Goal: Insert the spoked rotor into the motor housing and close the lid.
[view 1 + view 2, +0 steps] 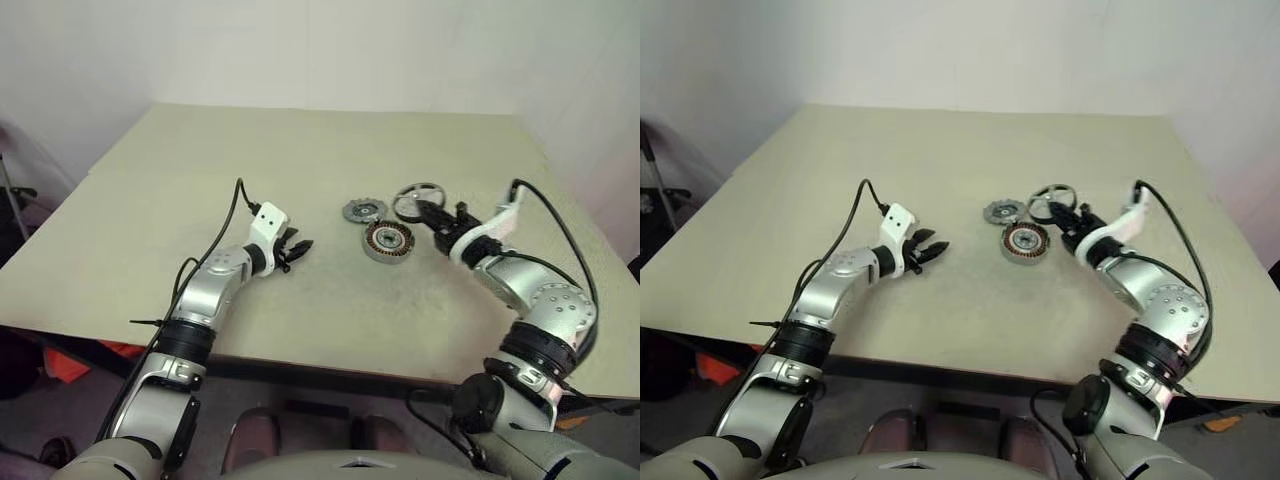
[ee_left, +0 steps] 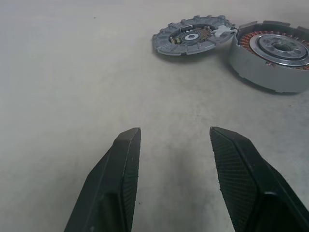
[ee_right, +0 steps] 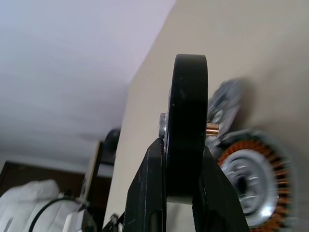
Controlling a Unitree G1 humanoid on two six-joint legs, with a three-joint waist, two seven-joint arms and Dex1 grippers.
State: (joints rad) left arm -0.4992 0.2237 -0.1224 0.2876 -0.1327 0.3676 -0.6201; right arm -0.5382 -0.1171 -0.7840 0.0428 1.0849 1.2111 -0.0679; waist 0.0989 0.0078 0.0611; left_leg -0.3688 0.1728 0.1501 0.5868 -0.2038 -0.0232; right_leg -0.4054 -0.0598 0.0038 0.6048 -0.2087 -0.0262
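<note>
Dark metal, the spoked rotor [image 3: 189,130] is pinched on edge by the right claw [image 1: 437,216], held above the table [image 1: 300,160] just beside the copper-coiled motor housing [image 1: 387,241], seemingly ready for insertion; the lid [image 1: 364,210] waits behind, the left claw [image 2: 174,164] idles agape

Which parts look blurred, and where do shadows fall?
Right wrist view: the motor housing and lid are blurred behind the sharp spoked rotor. Left wrist view: a soft shadow lies on the table between the left pincer's fingers.
</note>
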